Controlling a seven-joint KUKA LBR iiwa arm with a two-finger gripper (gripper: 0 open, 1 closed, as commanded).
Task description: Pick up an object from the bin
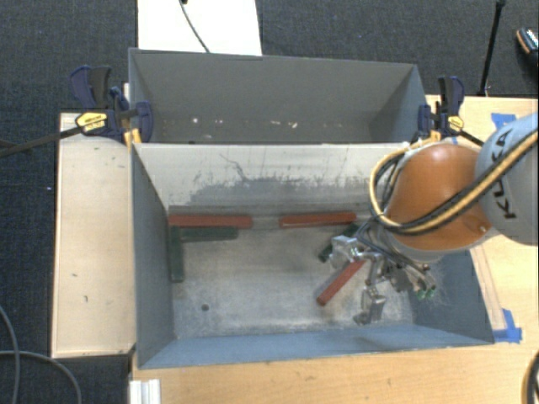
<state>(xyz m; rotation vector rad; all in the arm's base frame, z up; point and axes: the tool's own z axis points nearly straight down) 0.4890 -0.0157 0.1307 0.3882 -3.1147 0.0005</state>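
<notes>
My gripper (369, 303) hangs low over the bin's floor at the front right, below the arm's orange cover. A short red-brown stick (338, 283) lies tilted on the floor right beside the gripper's left side, its upper end running up under the gripper's metal parts. Whether the stick is touched or gripped is hidden from me. A small green piece (427, 291) shows just to the left of the gripper.
Two red-brown bars lie along the foot of the back wall, one at the left (209, 221) and one in the middle (316, 220). A dark green L-shaped piece (177, 252) lies at the left. The arm's cover and cables hide the right corner.
</notes>
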